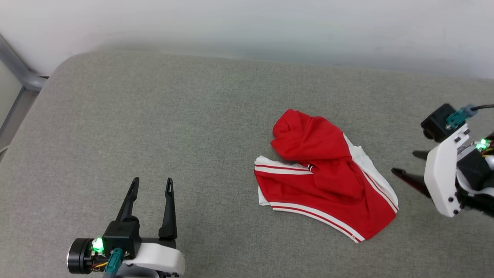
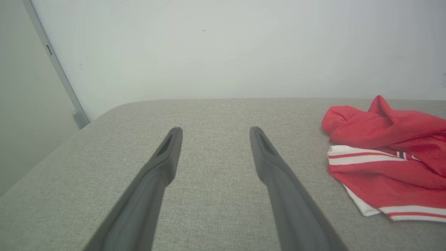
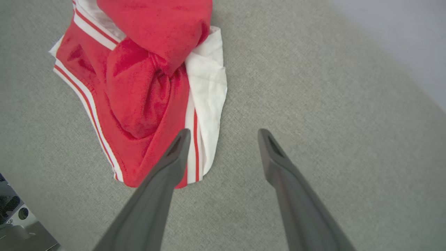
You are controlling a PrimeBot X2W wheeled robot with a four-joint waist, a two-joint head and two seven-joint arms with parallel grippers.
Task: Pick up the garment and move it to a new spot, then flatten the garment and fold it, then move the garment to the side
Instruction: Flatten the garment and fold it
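Head, garment: crumpled heap right of the bench middle, clear of the far edge.
Head, left gripper: spread, empty, well apart from the garment.
Head, right gripper: spread, empty, just beside the garment.
Left wrist, garment: soft, rumpled folds.
Right wrist, hold: probably light and limp; pinch the white striped edge nearest the fingers.

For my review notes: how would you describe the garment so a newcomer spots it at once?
Start from the wide grey fabric-covered surface below the pale wall. Right of its middle, nearer the right gripper than the left gripper, the garment lies in a crumpled heap. It is the sole bright red item, with white panels and red-and-white striped edging.
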